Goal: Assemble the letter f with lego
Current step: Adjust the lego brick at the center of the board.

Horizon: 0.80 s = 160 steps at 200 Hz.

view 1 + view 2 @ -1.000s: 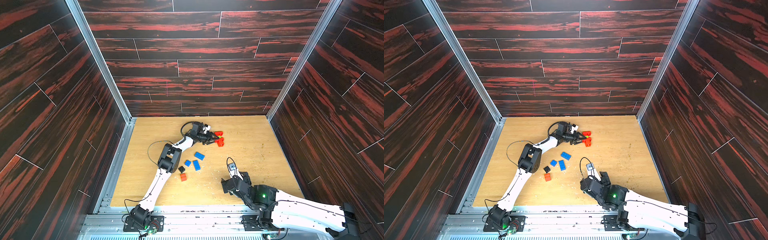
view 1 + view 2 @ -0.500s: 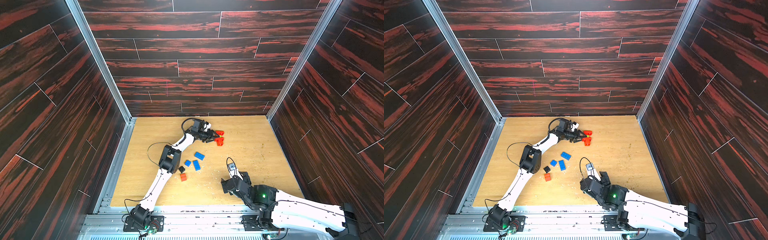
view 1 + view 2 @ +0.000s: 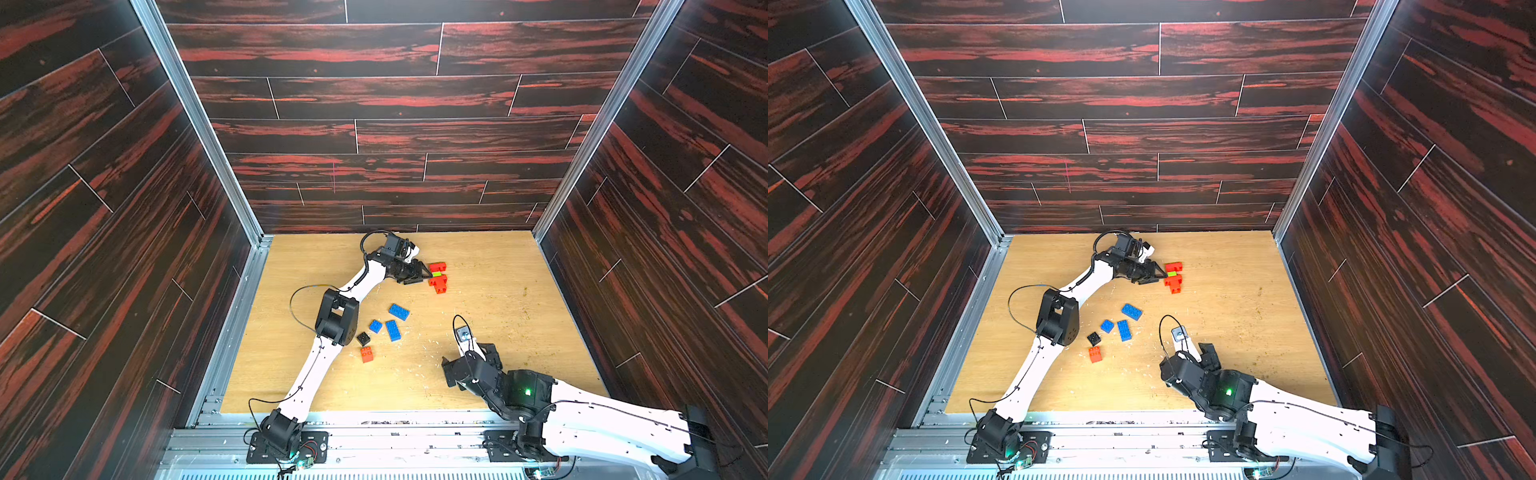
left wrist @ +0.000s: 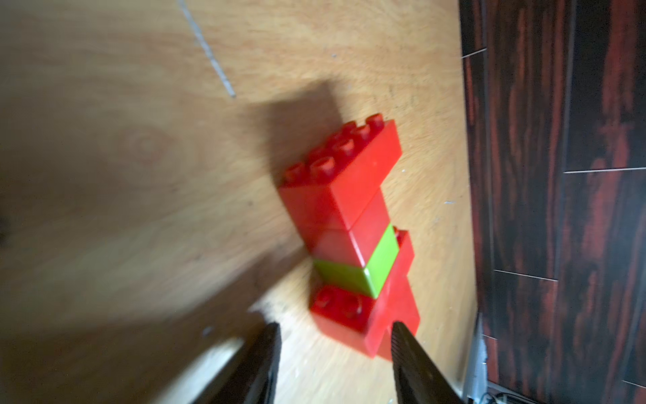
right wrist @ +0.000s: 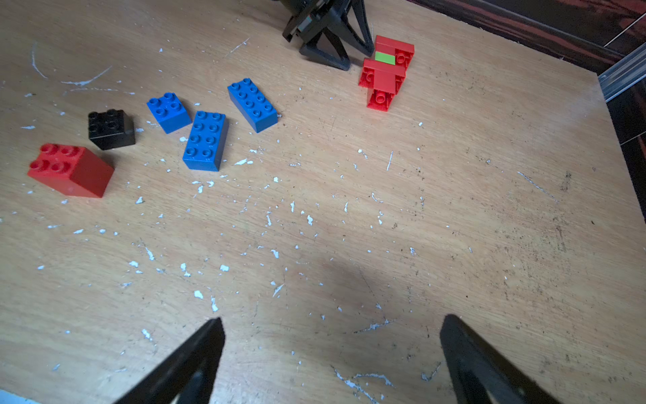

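The lego stack [image 3: 437,277] [image 4: 353,227] of red-orange bricks with one lime green brick [image 4: 363,276] in its middle lies on its side on the table [image 3: 498,291], near the far edge and about midway along it. The left gripper [image 3: 423,277] [image 4: 335,325] sits just beside the stack's end, its jaws partly spread and pinching nothing. Nearer the table's centre, toward the left edge, three blue bricks [image 3: 393,330], a black brick [image 3: 363,338] and a loose red-orange brick [image 3: 366,354] lie close together. The right gripper [image 5: 334,318] hangs over bare wood toward the front edge, jaws spread wide and empty
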{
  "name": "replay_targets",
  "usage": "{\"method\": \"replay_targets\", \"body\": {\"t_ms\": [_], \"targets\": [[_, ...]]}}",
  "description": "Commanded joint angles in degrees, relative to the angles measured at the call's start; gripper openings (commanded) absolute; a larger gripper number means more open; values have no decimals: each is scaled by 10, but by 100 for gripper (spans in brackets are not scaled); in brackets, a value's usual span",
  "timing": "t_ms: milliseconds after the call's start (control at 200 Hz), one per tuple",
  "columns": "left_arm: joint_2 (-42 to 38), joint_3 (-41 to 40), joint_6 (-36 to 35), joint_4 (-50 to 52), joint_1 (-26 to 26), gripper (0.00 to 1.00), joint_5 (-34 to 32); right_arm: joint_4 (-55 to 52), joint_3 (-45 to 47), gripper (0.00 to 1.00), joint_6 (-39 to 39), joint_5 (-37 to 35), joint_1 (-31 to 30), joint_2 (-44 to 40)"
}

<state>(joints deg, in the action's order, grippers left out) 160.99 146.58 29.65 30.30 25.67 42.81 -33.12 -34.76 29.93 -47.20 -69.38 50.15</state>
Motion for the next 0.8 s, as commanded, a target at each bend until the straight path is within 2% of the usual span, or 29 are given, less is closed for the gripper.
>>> {"method": "replay_targets", "body": {"t_ms": [0, 150, 240, 391, 526, 676, 732, 747, 797], "targets": [[-49, -15, -59, 88, -7, 53, -53, 2, -8, 98, -1, 0, -4, -1], [-113, -62, -105, 103, -8, 55, -98, 4, -8, 99, -3, 3, -5, 0], [-165, -113, -144, 116, -8, 62, -121, 7, -8, 98, -7, 9, -5, 0], [-264, -219, -183, 107, -8, 68, -163, 10, -8, 99, -12, 15, -5, 2], [-372, -359, -194, 48, -7, 72, -193, 14, -8, 98, -17, 22, -6, 4], [-483, -484, -201, 32, -8, 89, -211, 19, -8, 98, -25, 34, -6, 10], [-529, -537, -197, -4, -8, 94, -220, 22, -9, 99, -28, 40, -7, 15], [-544, -552, -195, -10, -8, 99, -221, 22, -9, 98, -29, 43, -8, 16], [-593, -600, -191, -28, -8, 100, -231, 25, -10, 98, -34, 48, -9, 20]]}}
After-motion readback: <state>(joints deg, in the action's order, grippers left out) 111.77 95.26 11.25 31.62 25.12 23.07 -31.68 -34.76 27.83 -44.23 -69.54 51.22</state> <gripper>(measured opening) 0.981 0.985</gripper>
